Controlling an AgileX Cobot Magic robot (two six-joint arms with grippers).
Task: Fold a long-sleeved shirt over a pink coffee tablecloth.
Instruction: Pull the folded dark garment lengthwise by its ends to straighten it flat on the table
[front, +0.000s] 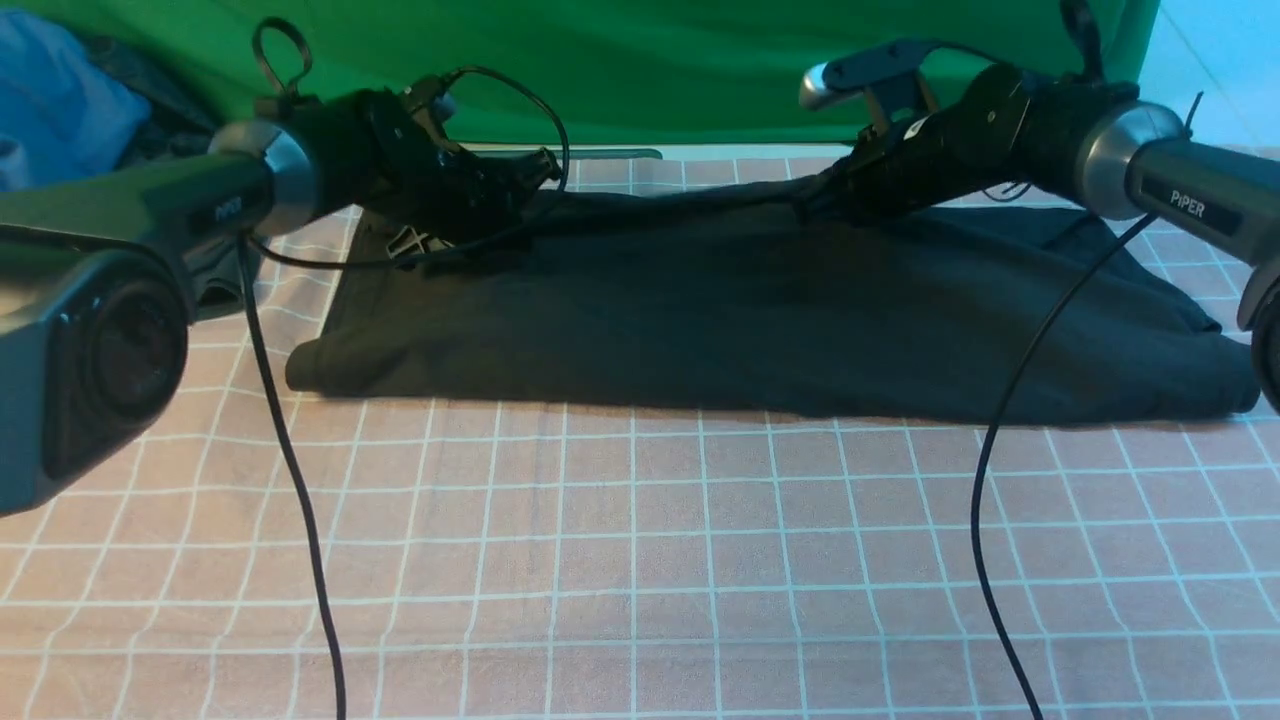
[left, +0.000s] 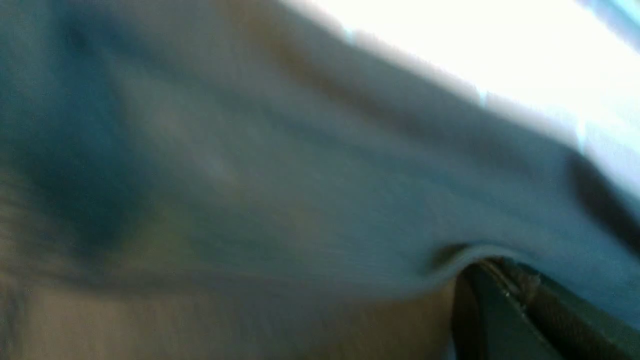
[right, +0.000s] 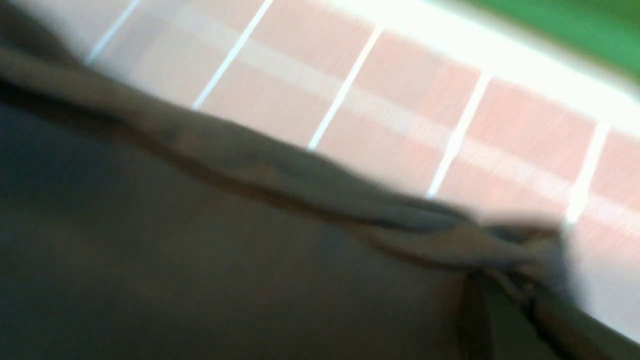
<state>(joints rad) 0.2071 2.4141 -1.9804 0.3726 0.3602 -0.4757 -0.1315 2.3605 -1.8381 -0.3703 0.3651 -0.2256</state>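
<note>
A black long-sleeved shirt (front: 760, 320) lies in a wide band across the far half of a pink coffee tablecloth (front: 640, 560) marked with a thin white grid. The shirt stretches across most of the table's width. Its near edge is a soft fold resting flat on the cloth.

2 black robot arms reach in from either side toward the shirt's far edge. The left gripper (front: 535, 170) sits over the far left part of the shirt, jaws clenched on the fabric. Its wrist view is badly blurred and shows dark cloth draped over 1 finger (left: 520, 310).

The right gripper (front: 815, 205) is right of centre on the far edge, jaws likewise clamped on the shirt. There the hem rises off the table into a low peak. The right wrist view, also blurred, shows the hem bunched where it meets the finger, with pink squares beyond.

A thin black left cable (front: 290, 470) and right cable (front: 985, 480) trail down across the tablecloth. Behind the table hangs a bright green cloth (front: 650, 70). A blue garment (front: 60, 100) sits in the far left corner.
</note>
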